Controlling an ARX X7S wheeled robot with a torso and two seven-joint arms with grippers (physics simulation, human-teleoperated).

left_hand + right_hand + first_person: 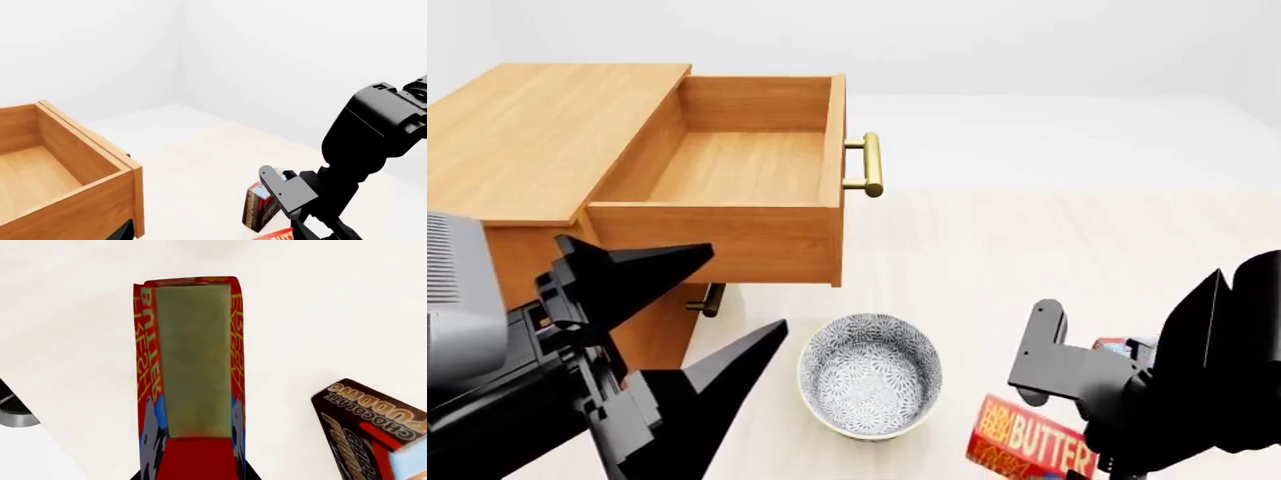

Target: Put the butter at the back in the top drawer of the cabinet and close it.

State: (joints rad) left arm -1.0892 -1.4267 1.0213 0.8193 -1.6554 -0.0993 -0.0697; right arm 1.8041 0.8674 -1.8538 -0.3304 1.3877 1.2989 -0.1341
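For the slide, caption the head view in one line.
Top drawer pulled open, patterned bowl on the floor, right end effector holding the butter.

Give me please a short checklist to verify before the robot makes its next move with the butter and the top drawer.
1. Top drawer pulled out of the cabinet: ok, it stands open.
2. Drawer interior free for the box: ok, bare wood shows.
3. Butter in the right gripper's grasp: ok, the box is held between the fingers.
4. Left gripper clear of the drawer: ok, it is open and below the drawer front.
5. Bowl on the path: not ok, it sits between the butter and the drawer.
6. Chocolate pudding box apart from the butter: ok, a gap shows.
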